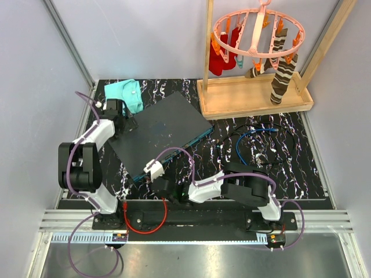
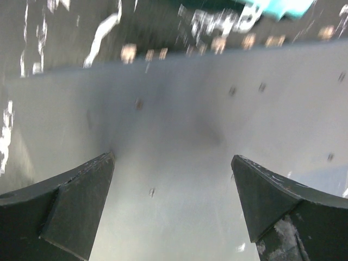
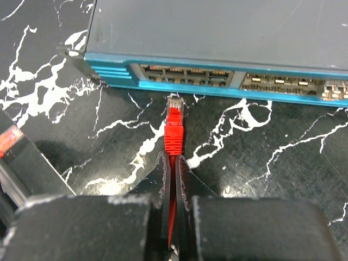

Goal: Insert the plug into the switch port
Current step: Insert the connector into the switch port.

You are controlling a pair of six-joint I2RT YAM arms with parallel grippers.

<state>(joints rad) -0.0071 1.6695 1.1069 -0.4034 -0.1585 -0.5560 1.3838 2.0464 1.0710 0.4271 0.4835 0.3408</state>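
Observation:
The switch (image 1: 159, 130) is a large flat dark grey box lying askew on the black marbled mat. Its teal-blue edge (image 3: 185, 76) with a row of sockets faces my right wrist camera. My right gripper (image 3: 174, 157) is shut on the red cable just behind the red plug (image 3: 174, 128). The plug's clear tip points at the left group of sockets and stops a short gap in front of them, low over the mat. From above, the right gripper (image 1: 153, 172) sits at the switch's near corner. My left gripper (image 2: 173, 163) is open over the switch's grey top (image 2: 179, 125), at its far-left corner (image 1: 122, 121).
A folded teal cloth (image 1: 130, 94) lies behind the switch. A wooden rack (image 1: 255, 98) with a pink sock hanger stands at the back right. Blue and black cables (image 1: 252, 142) lie to the right. A red cable loop (image 1: 145, 223) hangs by the arm bases.

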